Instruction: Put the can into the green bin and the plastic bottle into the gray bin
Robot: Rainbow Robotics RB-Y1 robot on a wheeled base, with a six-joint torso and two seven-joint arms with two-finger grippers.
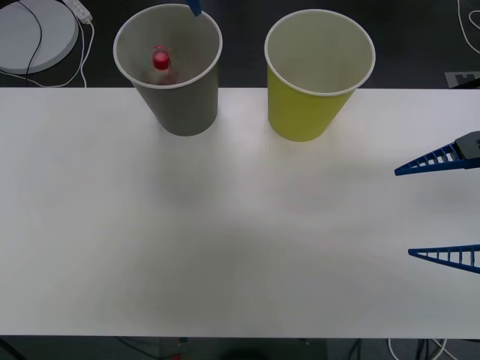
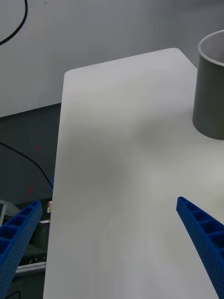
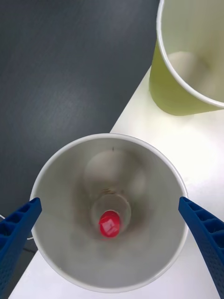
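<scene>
Now your bottle (image 3: 110,219) stands upright at the bottom of the gray bin (image 3: 56,243), directly beneath the left gripper (image 3: 109,233), which hangs above the bin's mouth with its fingers spread wide and holding nothing. That spread suits a release straight down: the fingers are well above the rim, so a lift from here should clear the white edge without catching it. You see the bottle mostly from above, a red cap with the clear shoulders ringed around it, small against the bin's pale wall; the front view shows a hint of the label below the cap (image 1: 160,60).

Beside the left gripper, across a strip of table (image 1: 225,225), the green bin (image 1: 319,75) stands upright, and its pale inside looks bare from here. No can lies on the table, so judge that half of the job as not yet done.

Your right gripper (image 1: 442,210) is well off to the side, high over the table near its edge, fingers apart and nothing between them; the gray bin shows far ahead of it.
</scene>
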